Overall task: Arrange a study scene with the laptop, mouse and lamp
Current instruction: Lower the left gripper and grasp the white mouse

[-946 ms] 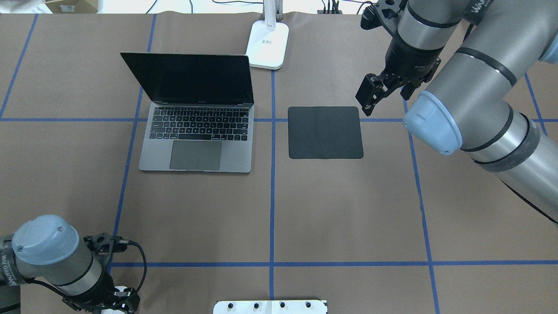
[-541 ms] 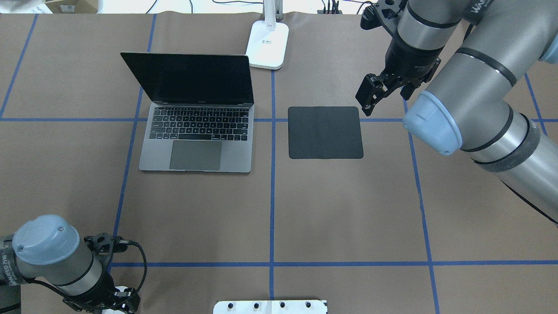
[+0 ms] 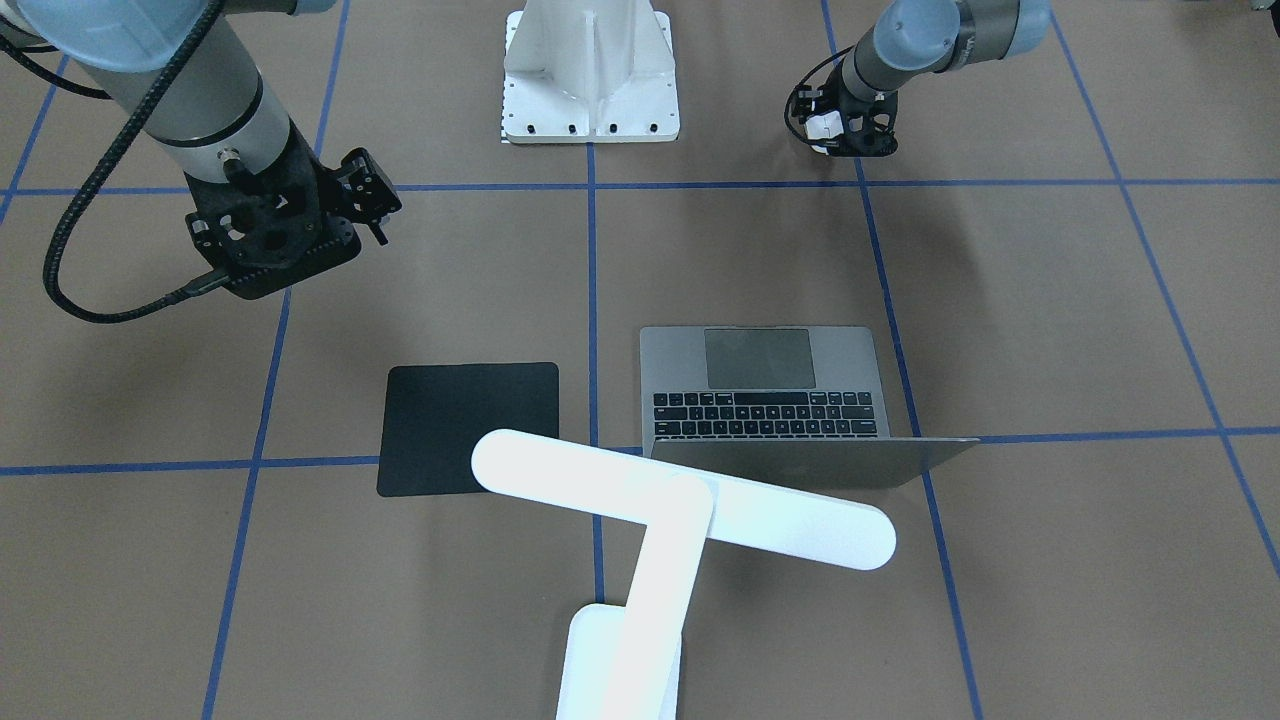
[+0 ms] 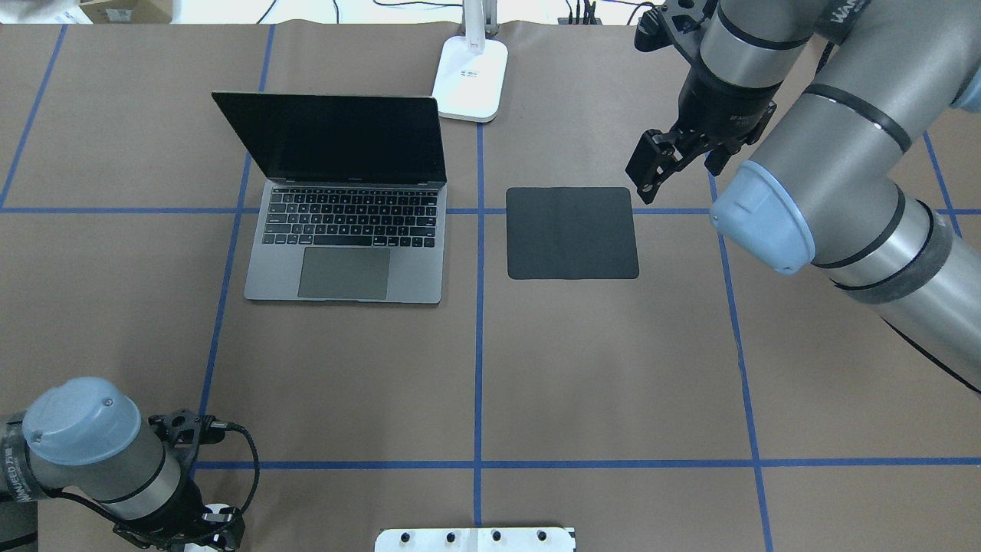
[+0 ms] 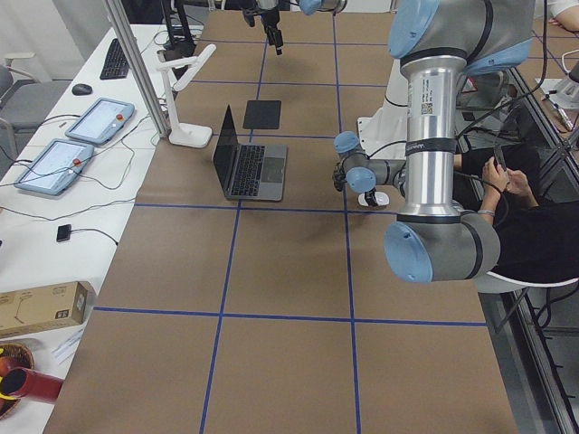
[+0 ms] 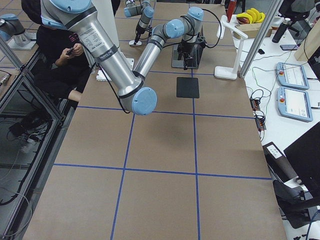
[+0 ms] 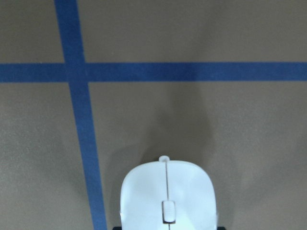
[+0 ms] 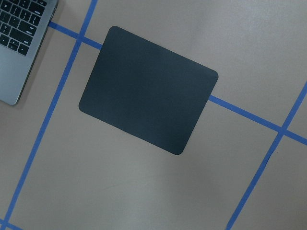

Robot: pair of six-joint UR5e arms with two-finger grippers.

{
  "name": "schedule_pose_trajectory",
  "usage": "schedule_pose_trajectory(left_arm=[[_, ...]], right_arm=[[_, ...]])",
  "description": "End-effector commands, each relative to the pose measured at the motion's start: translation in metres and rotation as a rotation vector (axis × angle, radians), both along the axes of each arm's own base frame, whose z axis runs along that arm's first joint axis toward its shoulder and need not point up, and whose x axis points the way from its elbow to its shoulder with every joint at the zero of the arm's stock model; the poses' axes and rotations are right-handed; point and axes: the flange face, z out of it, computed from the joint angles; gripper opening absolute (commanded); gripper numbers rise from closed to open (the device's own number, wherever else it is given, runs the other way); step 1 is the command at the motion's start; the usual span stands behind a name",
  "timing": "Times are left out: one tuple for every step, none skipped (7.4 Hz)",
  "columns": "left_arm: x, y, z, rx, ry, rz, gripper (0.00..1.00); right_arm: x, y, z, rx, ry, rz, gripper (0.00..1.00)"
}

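Left gripper [image 3: 846, 135] straddles the small glossy white oval mouse [image 7: 168, 196] at the near-left corner, clamped or not I cannot tell, while right gripper [image 4: 678, 165] hangs spread and empty far right, so lift level and land it centred on the black square mat [image 4: 572, 232] beside the grey metal laptop [image 4: 345, 253].

On my feed: right gripper [image 4: 680, 180] hovers, fingers spread, black mat [image 4: 572, 232] just beside it, open laptop [image 4: 345, 245] beyond mat, lamp [image 4: 470, 80] base near the table's far edge.
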Motion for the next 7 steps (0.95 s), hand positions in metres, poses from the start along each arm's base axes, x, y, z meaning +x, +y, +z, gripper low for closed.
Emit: schedule_pose_trajectory(left_arm=[[-0.001, 0.001, -0.009, -0.016, 0.006, -0.009, 0.68], [-0.003, 0.003, -0.015, -0.037, 0.016, 0.006, 0.68], [-0.004, 0.002, -0.015, -0.038, 0.017, 0.003, 0.68], [-0.008, -0.002, -0.023, -0.036, 0.029, -0.007, 0.68], [-0.016, -0.007, -0.035, -0.03, 0.048, -0.025, 0.68], [-0.024, -0.021, -0.036, -0.028, 0.05, -0.06, 0.68], [-0.025, -0.024, -0.036, -0.027, 0.051, -0.067, 0.68]], right_arm=[[0.0, 0.0, 0.001, -0.001, 0.001, -0.001, 1.0], [0.001, 0.0, 0.004, -0.004, 0.002, 0.0, 1.0], [0.0, -0.001, 0.007, -0.008, 0.005, -0.001, 1.0], [0.001, -0.002, 0.009, -0.011, 0.01, 0.0, 1.0], [0.014, -0.01, 0.012, 0.014, 0.006, -0.006, 1.0], [0.043, -0.028, 0.014, 0.045, 0.007, 0.014, 1.0], [0.066, -0.041, 0.018, 0.04, 0.012, 0.053, 1.0]])
